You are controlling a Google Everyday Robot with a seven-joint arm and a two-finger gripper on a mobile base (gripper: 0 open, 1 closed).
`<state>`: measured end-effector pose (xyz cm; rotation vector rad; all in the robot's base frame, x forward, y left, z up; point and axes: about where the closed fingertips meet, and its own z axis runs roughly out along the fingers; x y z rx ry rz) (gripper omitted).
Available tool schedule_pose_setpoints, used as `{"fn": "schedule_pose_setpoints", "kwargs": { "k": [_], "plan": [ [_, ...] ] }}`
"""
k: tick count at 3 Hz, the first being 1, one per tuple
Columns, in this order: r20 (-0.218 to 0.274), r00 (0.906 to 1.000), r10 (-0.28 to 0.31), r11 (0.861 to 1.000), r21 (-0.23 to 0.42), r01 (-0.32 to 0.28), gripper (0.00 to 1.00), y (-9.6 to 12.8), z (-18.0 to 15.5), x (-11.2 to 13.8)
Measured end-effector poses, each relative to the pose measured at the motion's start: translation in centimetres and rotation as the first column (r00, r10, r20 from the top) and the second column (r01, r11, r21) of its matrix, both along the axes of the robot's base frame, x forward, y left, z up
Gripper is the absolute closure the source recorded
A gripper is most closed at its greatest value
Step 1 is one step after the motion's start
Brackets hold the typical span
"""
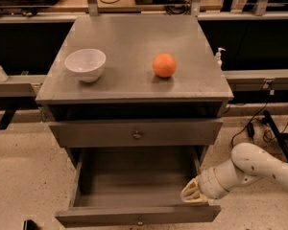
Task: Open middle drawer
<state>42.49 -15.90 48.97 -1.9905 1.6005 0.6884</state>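
The middle drawer (134, 188) stands pulled out at the bottom of the grey cabinet. Its plain grey box shows inside, with nothing in it. Its low front panel (86, 219) carries a small round knob (140, 221). My gripper (194, 195) is at the drawer's right front corner, just over the rim behind the front panel. My white arm (259, 166) reaches in from the right. The gripper holds nothing that I can see.
Above the open drawer a taller-fronted grey drawer (86, 134) with a knob (137, 135) is closed. A white bowl (85, 63) and an orange (164, 65) sit on the cabinet top (134, 37). Cables (259, 126) lie on the floor at the right.
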Motion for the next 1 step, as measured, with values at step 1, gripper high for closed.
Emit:
{"fn": "schedule_pose_setpoints", "kwargs": {
  "k": [1],
  "plan": [
    [-0.002, 1.0000, 0.000, 1.000, 0.000, 0.000, 0.82, 0.02, -0.09, -0.06]
  ]
}}
